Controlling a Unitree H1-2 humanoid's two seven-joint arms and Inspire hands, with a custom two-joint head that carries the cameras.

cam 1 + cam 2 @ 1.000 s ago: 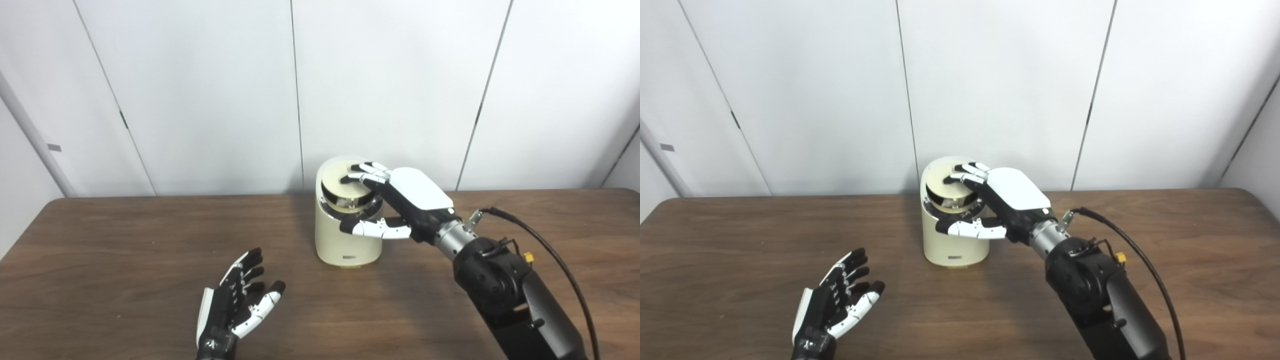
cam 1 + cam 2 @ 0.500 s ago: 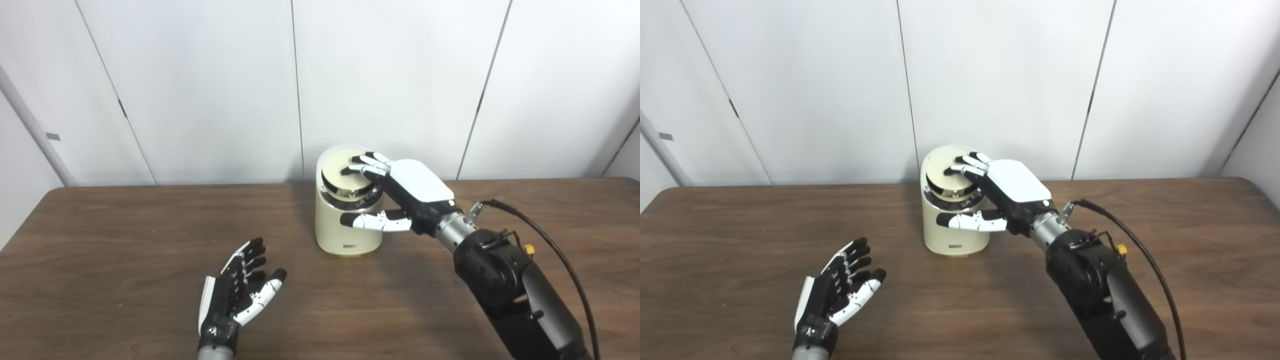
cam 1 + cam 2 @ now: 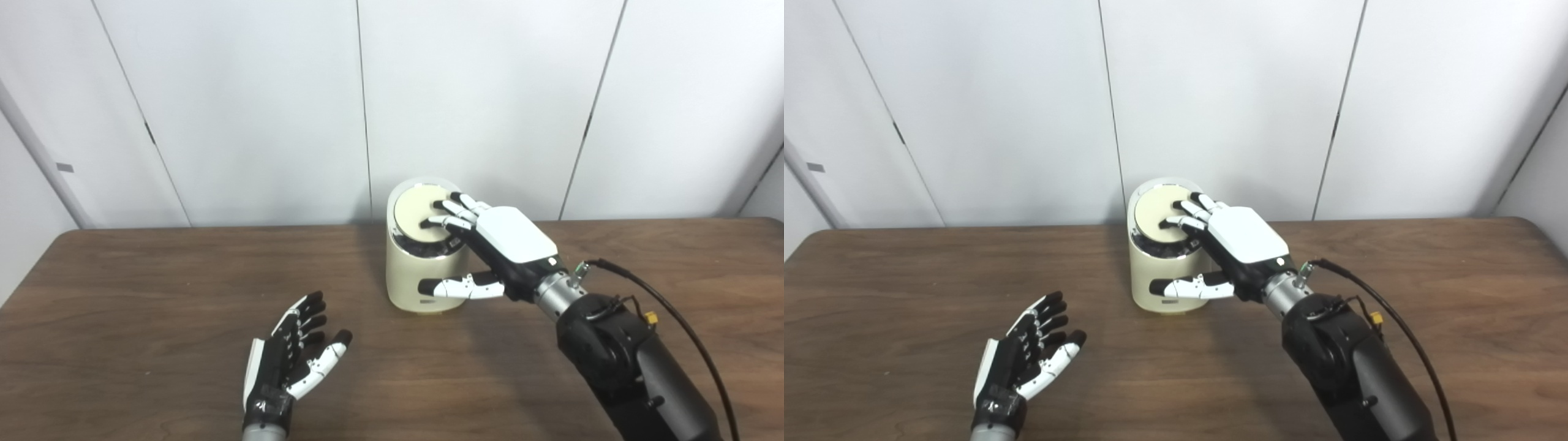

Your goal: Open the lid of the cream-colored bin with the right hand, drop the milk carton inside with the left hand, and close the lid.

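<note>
A cream-colored bin (image 3: pixel 416 275) stands upright at the back middle of the brown table (image 3: pixel 153 294). Its round lid (image 3: pixel 413 211) lies nearly flat on top, with a thin dark gap showing at the front rim. My right hand (image 3: pixel 490 245) rests its fingers on the lid's right part, fingers spread, while the thumb reaches across the bin's front wall lower down. My left hand (image 3: pixel 294 361) is held palm facing right near the table's front edge, fingers apart and holding nothing. No milk carton shows in either view.
White wall panels (image 3: pixel 245 110) rise right behind the bin. A black cable (image 3: pixel 674 312) runs from my right wrist toward the lower right. The table's left edge (image 3: pixel 24 282) slants in at the far left.
The lid has come down from tilted open to nearly flat under my right hand's fingers. The thumb slid lower on the bin's front. The camera shifted slightly early on. My left hand stayed put.
</note>
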